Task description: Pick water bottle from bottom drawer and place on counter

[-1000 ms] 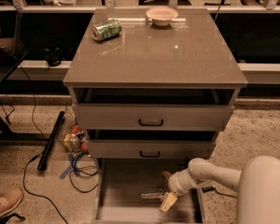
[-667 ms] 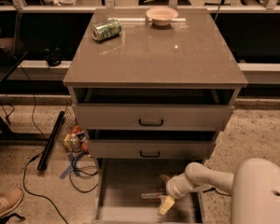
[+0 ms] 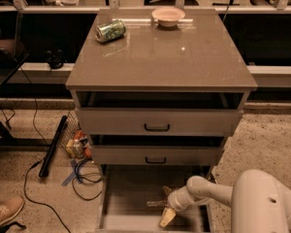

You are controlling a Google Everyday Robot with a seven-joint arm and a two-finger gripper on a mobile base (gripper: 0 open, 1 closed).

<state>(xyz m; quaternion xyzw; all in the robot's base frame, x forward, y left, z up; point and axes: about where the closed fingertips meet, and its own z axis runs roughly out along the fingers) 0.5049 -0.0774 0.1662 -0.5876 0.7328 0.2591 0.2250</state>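
Observation:
The water bottle [image 3: 155, 204] lies on its side on the flat floor of the open bottom drawer [image 3: 128, 191], near the drawer's middle front. My gripper [image 3: 166, 205] reaches in from the lower right and sits at the bottle's right end. It is open, with one finger [image 3: 166, 218] in front of the bottle and the other behind it. The white arm [image 3: 208, 191] comes in low over the drawer's right side. The counter [image 3: 160, 62] is the glossy grey-brown top of the cabinet above.
A green-and-silver can [image 3: 110, 30] lies at the counter's back left and a pink bowl [image 3: 168, 16] stands at the back middle. The two upper drawers with black handles stand slightly open. Cables [image 3: 82, 176], a black bar [image 3: 53, 145] and a shoe [image 3: 5, 211] lie on the floor to the left.
My gripper has moved left and lower in the bottom drawer, ending at the right end of the bottle. The bottle has not visibly moved.

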